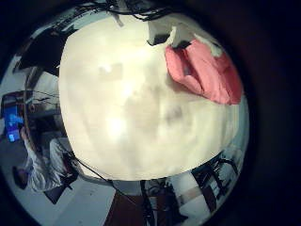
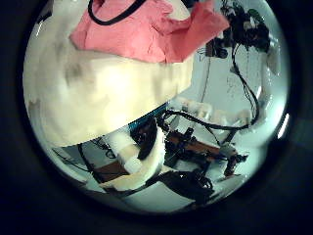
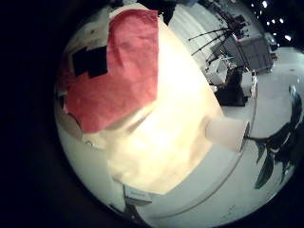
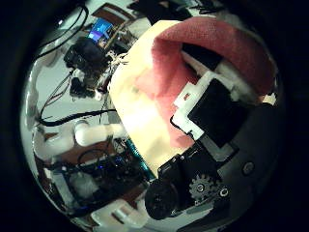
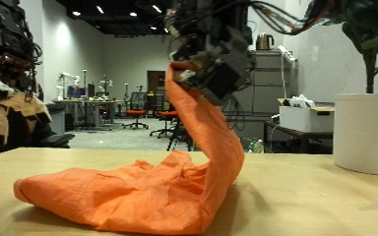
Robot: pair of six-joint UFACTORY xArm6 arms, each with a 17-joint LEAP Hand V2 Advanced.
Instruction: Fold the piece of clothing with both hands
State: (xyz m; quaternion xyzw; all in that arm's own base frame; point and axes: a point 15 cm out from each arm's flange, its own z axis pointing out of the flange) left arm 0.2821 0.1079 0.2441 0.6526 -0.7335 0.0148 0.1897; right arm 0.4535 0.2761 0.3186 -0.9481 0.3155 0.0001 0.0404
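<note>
Lifting orange garment [image 5: 137, 192] by one edge: cloth pinched by raised hand [image 5: 210, 61], probably right; rest heaped on table [image 5: 320, 202]. Left hand off to one side, empty. Lifted edge best carried slowly across heap.

Wooden table [image 5: 320, 202], red chairs [image 5: 142, 113], grey cabinet [image 5: 271, 88].

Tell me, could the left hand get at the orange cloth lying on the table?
Probably yes. Most of the orange cloth lies heaped on the table with nothing on or round it. The left hand hangs above, off to one side. The right hand pinches only the raised end.
</note>
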